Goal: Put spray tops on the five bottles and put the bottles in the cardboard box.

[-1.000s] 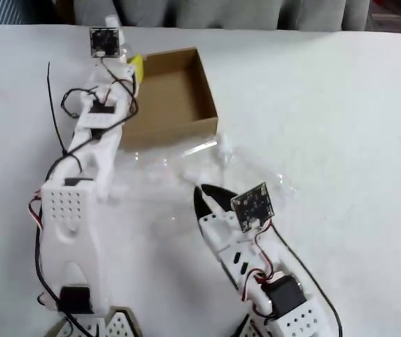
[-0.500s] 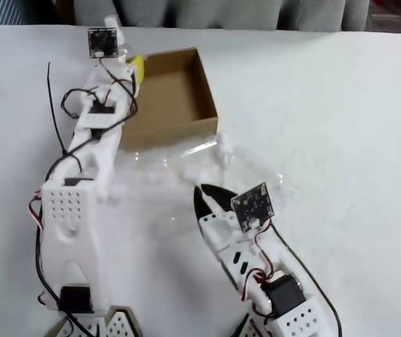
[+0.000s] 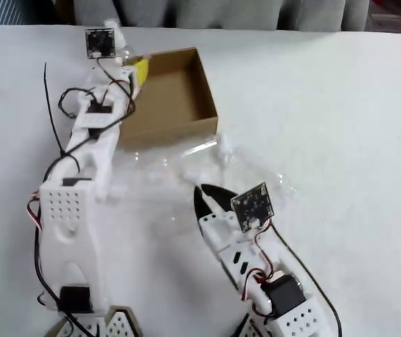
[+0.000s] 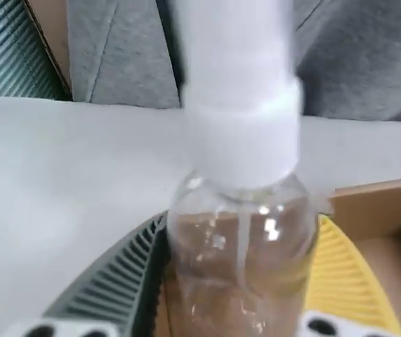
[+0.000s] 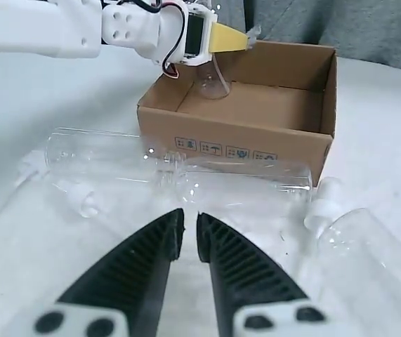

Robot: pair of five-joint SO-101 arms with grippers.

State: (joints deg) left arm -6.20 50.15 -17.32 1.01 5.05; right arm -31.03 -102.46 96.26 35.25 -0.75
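— Where's the left pincer (image 4: 239, 281)?
— Clamped on a clear bottle (image 4: 239, 232) wearing a white spray top (image 4: 242, 133), at the cardboard box (image 3: 168, 130)'s left rim.
— The right pincer (image 5: 188, 232)?
— Fingers together, empty, low over the counter (image 3: 326, 105), facing loose bottles (image 5: 109, 165) lying before the box.

No words or numbers legible anywhere. Just a short row of small dark printed pictograms (image 5: 218, 149), boxed like handling signs, on the outer wall of the cardboard box (image 5: 270, 158), on the side facing 6 o'clock in the high view. Too small to make out.
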